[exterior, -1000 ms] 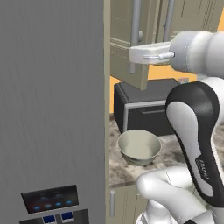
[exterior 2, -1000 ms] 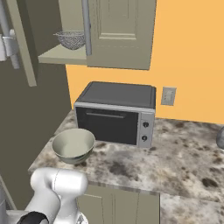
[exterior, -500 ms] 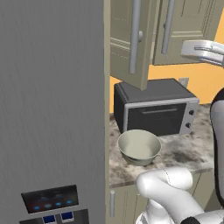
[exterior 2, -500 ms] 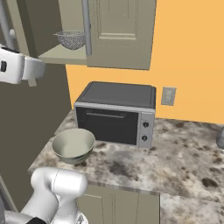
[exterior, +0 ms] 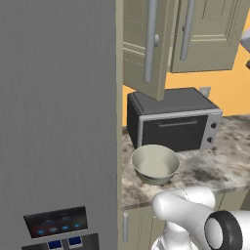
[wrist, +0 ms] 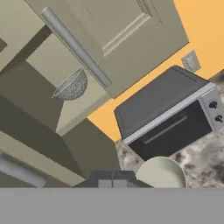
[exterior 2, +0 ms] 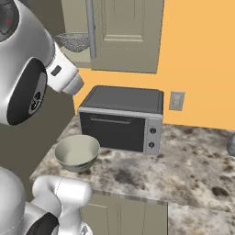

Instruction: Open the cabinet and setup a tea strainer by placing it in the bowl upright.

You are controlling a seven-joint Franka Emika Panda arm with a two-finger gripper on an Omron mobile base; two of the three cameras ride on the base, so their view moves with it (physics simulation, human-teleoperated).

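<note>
Now arm swung right; cabinet [exterior 2: 124,34] stays open

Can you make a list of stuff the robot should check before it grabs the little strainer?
1. Tall beige cabinet door open: ok.
2. Small silvery wire-mesh tea strainer on the shelf, in plain sight: ok.
3. Round pale grey-beige bowl upright with nothing in it, on the counter beside the black oven: ok.
4. Gripper open, ready to grab: not ok, it is shut.
5. Gripper close to the strainer: not ok, it is well off.
</note>
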